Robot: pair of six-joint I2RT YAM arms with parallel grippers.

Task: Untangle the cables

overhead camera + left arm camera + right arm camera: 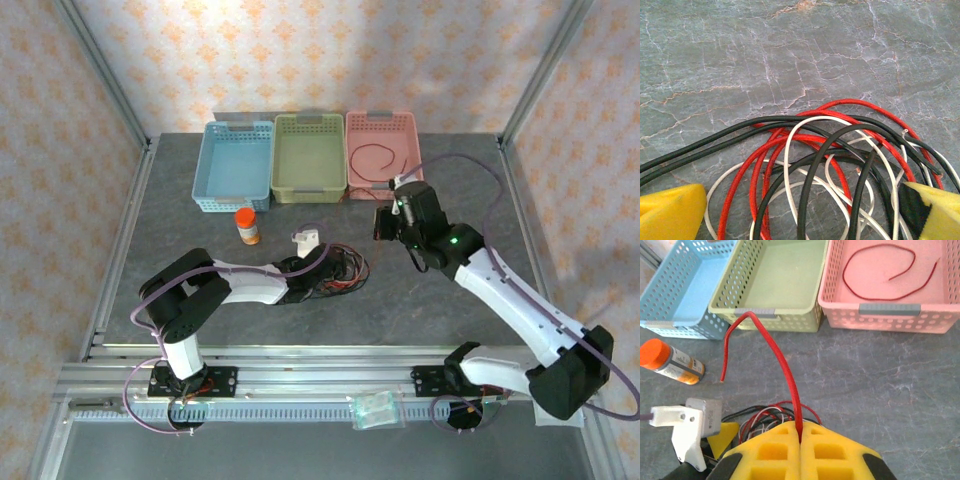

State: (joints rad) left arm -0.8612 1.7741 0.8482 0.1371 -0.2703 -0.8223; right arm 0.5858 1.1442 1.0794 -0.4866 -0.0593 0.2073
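Observation:
A tangle of red, black and white cables (830, 160) lies on the grey table, seen in the top view as a dark bunch (338, 270). My left gripper (802, 215) stands open low over it, one yellow fingertip (670, 212) on each side of the loops. My right gripper (800, 432) is shut on one red cable (782, 360), which arches up from the fingers and hangs down to a free end on the left. From above, the right gripper (385, 224) is right of the tangle. A dark red cable (880, 270) lies in the pink basket (382, 150).
A blue basket (235, 165) and a green basket (310, 155) stand beside the pink one along the back. An orange-capped bottle (247, 226) stands in front of them, near the left gripper. A small plastic bag (375, 408) lies on the front rail.

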